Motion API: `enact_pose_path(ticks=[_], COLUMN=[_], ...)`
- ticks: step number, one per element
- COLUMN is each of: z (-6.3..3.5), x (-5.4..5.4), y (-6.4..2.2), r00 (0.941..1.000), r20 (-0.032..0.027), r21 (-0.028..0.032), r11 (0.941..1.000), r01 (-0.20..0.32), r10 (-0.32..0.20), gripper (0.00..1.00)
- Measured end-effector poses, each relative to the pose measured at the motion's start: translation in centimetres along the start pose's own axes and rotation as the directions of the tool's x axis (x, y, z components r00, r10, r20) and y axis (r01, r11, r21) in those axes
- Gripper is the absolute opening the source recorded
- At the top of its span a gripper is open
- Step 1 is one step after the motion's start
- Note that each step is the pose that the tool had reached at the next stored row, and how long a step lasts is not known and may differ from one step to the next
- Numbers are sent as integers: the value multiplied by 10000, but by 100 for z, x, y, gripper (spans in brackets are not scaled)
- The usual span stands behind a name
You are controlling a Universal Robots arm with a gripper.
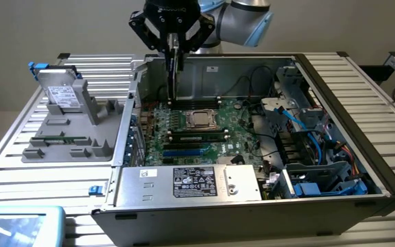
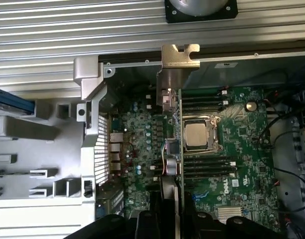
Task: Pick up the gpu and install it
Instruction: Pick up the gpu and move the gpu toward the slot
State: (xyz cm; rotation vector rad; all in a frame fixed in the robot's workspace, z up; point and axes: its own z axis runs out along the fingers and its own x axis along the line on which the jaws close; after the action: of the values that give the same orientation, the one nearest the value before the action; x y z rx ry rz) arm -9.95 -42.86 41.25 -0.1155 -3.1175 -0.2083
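Gpu (image 1: pixel 175 72), upright and edge-on, gripped at its upper edge by the gripper (image 1: pixel 173 47), jaws partly closed on it. The card hangs inside the open case (image 1: pixel 335 103) near the case's far wall, and its bracket (image 2: pixel 179 57) is at the case rim. Within the case: CPU socket (image 1: pixel 202 119) beside the card, power supply (image 1: pixel 191 182) along the near wall, blue cables (image 1: pixel 300 121). Outside the case: tray (image 1: pixel 74 149) bearing hard drive (image 1: pixel 64 95) and memory stick (image 1: pixel 60 139).

A ribbed metal table (image 1: pixel 362 82) carries an open PC case (image 1: pixel 238 226) lying on its side and, just beside it on the exterior view's left, a grey parts tray (image 1: pixel 60 154).
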Motion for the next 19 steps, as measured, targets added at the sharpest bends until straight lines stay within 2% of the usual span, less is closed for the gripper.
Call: enact_pose_path(ticks=[4, 10, 14, 19], z=[-3, -3, -5, 0], x=[-172, -191, -328, -414], y=[2, 3, 13, 18], r00=[10000, 10000, 10000, 9999], r20=[-7, -7, -8, -23], r21=[1, 1, 2, 5], r11=[10000, 10000, 10000, 9999], r01=[-2, -2, -1, 114], r10=[2, 2, 1, -114], gripper=[29, 29, 29, 29])
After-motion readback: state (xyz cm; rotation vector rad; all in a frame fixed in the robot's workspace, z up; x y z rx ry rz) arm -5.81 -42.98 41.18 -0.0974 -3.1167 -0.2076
